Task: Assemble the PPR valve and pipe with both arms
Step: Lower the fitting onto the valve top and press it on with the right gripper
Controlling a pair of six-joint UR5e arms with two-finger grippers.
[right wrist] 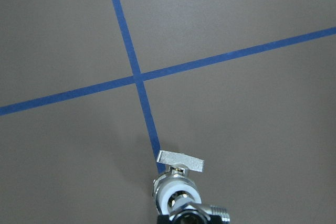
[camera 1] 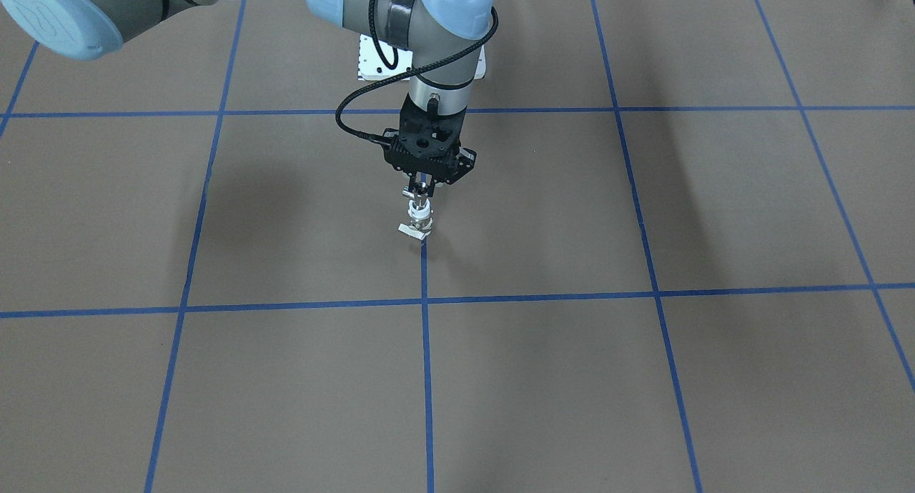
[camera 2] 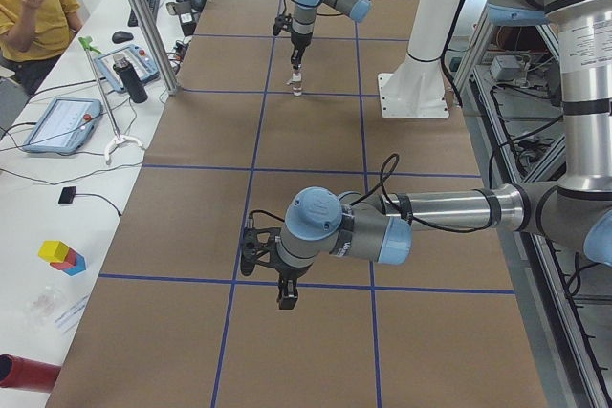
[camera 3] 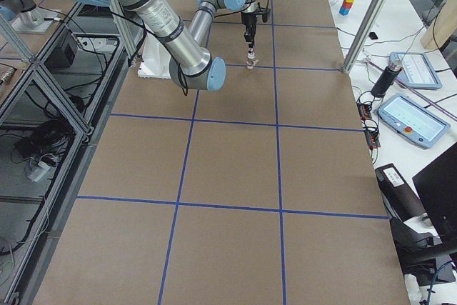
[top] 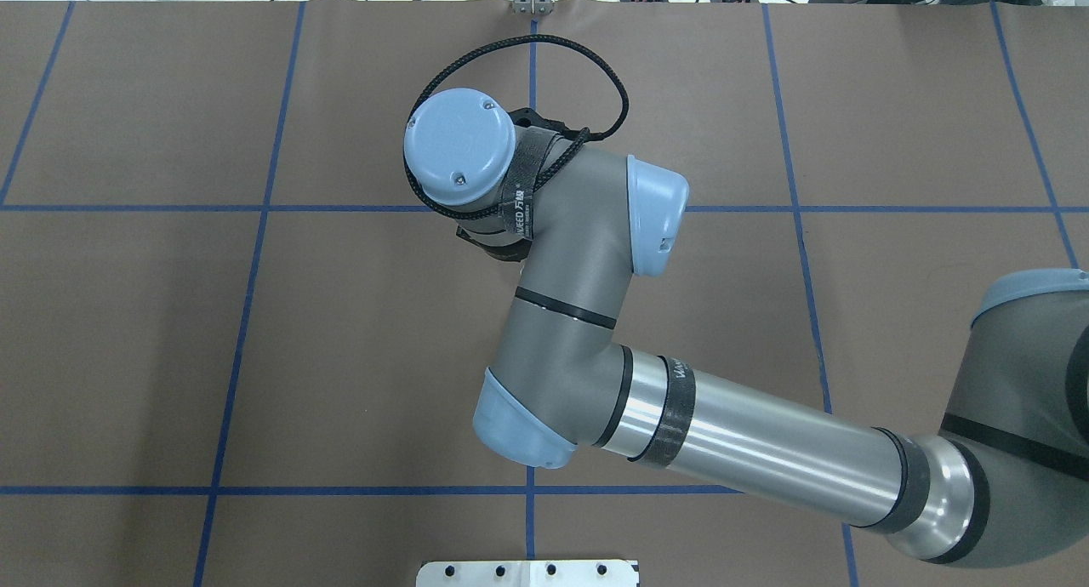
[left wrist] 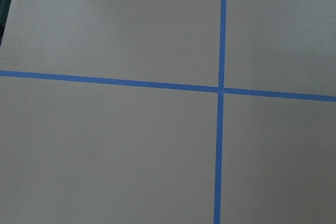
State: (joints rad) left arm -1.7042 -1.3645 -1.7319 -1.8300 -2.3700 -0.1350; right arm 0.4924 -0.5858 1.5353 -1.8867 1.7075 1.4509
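The PPR valve (camera 1: 419, 218) stands upright on the table on a blue tape line, with its flat silver lever (camera 1: 408, 229) at table level. My right gripper (camera 1: 423, 191) points straight down above it, shut on the pipe (right wrist: 195, 214), which sits on the valve's white top end (right wrist: 176, 190). In the overhead view the right wrist (top: 476, 157) hides the gripper and both parts. My left gripper (camera 2: 287, 299) hangs above bare table far from the valve; I cannot tell whether it is open or shut. The left wrist view shows only table and tape.
The white bolted pedestal (camera 2: 413, 93) stands behind the valve on the robot's side. A side table along the far edge holds tablets (camera 2: 59, 123), a bottle (camera 2: 131, 78) and coloured blocks (camera 2: 61, 255). An operator (camera 2: 33, 2) sits there.
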